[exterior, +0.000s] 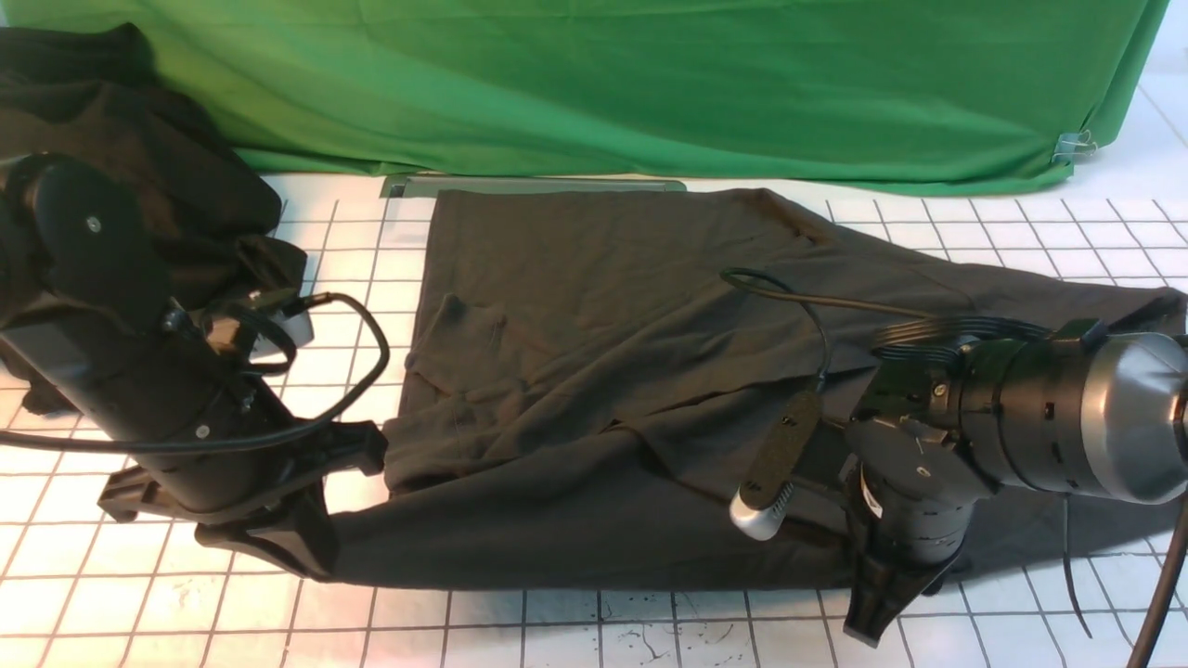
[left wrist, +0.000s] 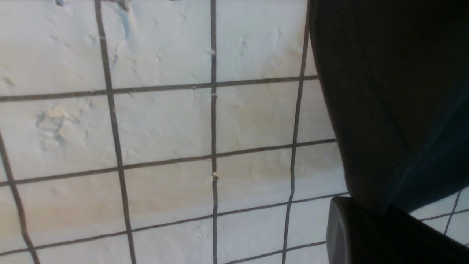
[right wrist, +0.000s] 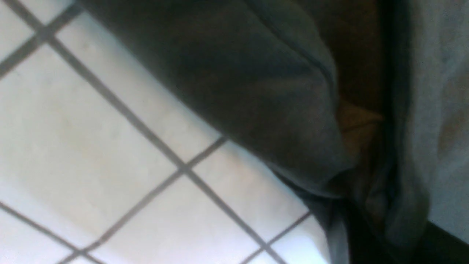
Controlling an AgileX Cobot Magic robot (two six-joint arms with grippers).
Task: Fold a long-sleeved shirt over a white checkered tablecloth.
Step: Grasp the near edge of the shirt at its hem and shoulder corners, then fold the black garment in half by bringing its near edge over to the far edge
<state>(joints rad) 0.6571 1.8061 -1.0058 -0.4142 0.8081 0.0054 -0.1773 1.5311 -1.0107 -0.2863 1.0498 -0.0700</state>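
Long-sleeved shirt (exterior: 603, 371): charcoal grey, lying rumpled across the centre of the frame on the white checkered tablecloth (exterior: 557, 640) that covers the surface, and reaching the right edge. Your left fingers (left wrist: 366, 238): pressed together, pinching the shirt's lower-left corner. Your right fingers (exterior: 877, 608): down at the shirt's lower-right hem, against the cloth; they are closing to pinch it. Black cloth mass (exterior: 139, 121): heaped in the upper left, behind your left arm. Green fabric (exterior: 650, 83): draped across the top of the frame.
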